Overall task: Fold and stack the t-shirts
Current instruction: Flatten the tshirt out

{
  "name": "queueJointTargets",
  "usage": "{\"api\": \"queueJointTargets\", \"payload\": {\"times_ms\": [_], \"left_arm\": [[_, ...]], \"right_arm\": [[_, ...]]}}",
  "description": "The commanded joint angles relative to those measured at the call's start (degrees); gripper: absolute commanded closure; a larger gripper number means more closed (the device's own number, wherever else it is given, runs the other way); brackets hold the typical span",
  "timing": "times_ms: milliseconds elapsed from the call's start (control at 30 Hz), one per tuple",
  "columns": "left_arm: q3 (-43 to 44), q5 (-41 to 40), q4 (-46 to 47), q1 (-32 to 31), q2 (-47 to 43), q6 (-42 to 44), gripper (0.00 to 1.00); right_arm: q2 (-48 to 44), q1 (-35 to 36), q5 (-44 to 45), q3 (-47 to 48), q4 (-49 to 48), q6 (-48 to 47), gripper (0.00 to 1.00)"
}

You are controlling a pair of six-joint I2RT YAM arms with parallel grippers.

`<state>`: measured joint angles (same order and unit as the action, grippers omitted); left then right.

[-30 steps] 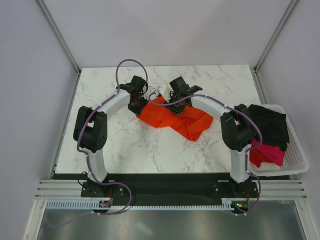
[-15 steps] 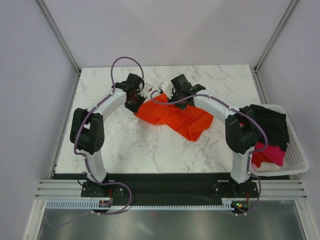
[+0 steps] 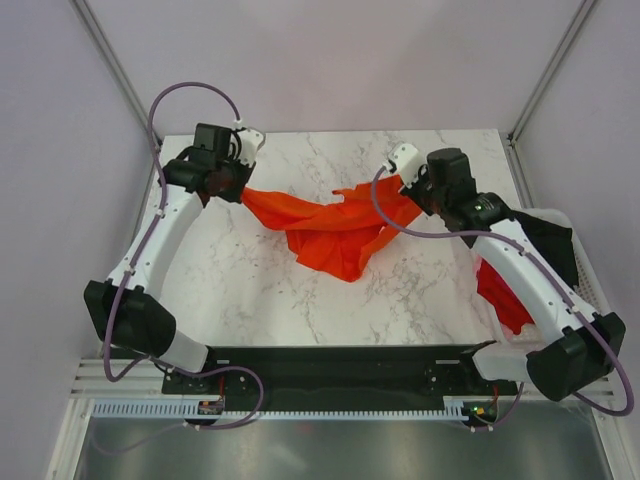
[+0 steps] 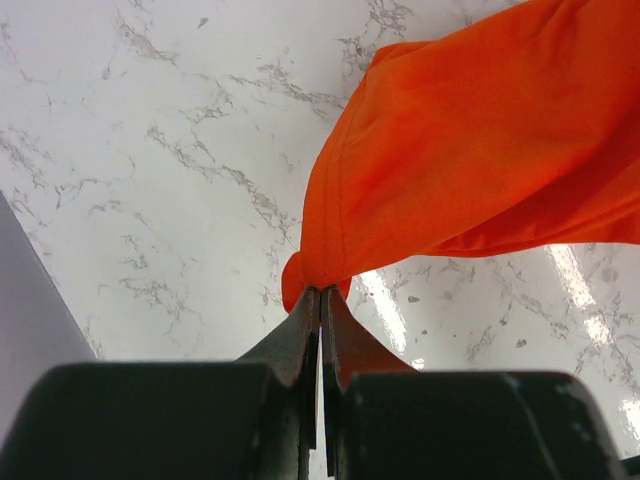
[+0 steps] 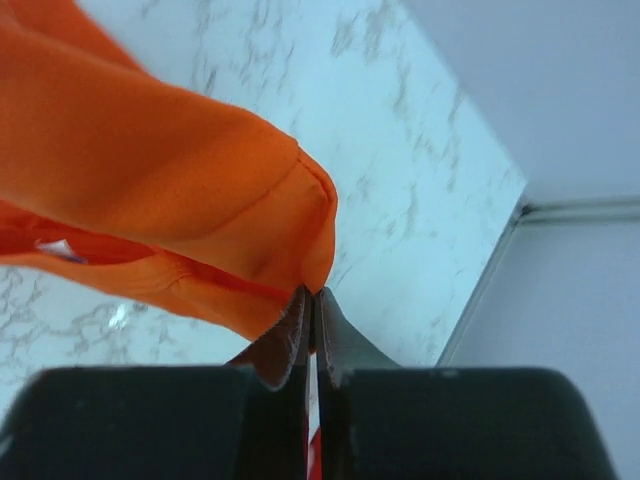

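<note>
The bright orange-red t-shirt hangs stretched between my two grippers above the marble table, its middle sagging toward the surface. My left gripper is shut on the shirt's left edge at the far left; the pinched cloth shows in the left wrist view. My right gripper is shut on the shirt's right edge at the far right; the right wrist view shows the pinched hem. A black t-shirt and a pink one lie in the basket, partly hidden by my right arm.
The white mesh basket stands at the table's right edge. Grey walls and metal frame posts enclose the table on the left, back and right.
Both grippers have lifted and moved apart, left to the far left, right to the far right. The orange-red shirt, bunched at the table's middle before, is now pulled out wide between them.
</note>
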<state>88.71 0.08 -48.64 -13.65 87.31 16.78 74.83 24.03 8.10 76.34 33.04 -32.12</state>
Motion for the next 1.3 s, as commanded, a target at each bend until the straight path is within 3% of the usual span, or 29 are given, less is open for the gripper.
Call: {"api": "queueJointTargets", "payload": {"times_ms": [0,33,67,167,333,500,833,1267], "left_arm": [[-4.0,1.8,-2.7,-0.1,-1.2,3.3,0.98],[-4.8,2.5,-2.7,-0.2,-0.9,3.0,0.98],[-6.2,3.8,-2.7,-0.2,-0.3,2.7,0.98],[-7.3,5.9,-2.6,-0.4,1.5,2.2,0.98],[-6.6,6.2,-2.6,-0.5,4.6,1.7,0.98],[-6.6,7.0,-2.2,-0.5,7.3,0.4,0.98],[-7.2,5.0,-2.1,-0.4,9.5,0.4,0.98],[-7.1,4.4,-1.3,-0.3,9.9,0.8,0.98]], "right_arm": [[1.6,-2.0,1.0,-9.9,2.3,0.5,0.91],[1.6,-2.1,1.0,-11.5,2.0,0.6,0.83],[1.8,-2.2,1.0,-13.5,2.0,0.6,0.67],[1.9,-2.4,-0.3,-12.3,2.0,0.1,0.63],[0.6,-2.3,-12.7,-8.7,7.8,-9.3,0.62],[-4.0,-2.1,-21.2,-16.7,10.1,-24.8,0.63],[7.6,13.5,-24.6,-18.3,0.2,-22.2,0.7],[16.6,16.4,-24.9,-15.0,4.4,-25.1,0.7]]}}
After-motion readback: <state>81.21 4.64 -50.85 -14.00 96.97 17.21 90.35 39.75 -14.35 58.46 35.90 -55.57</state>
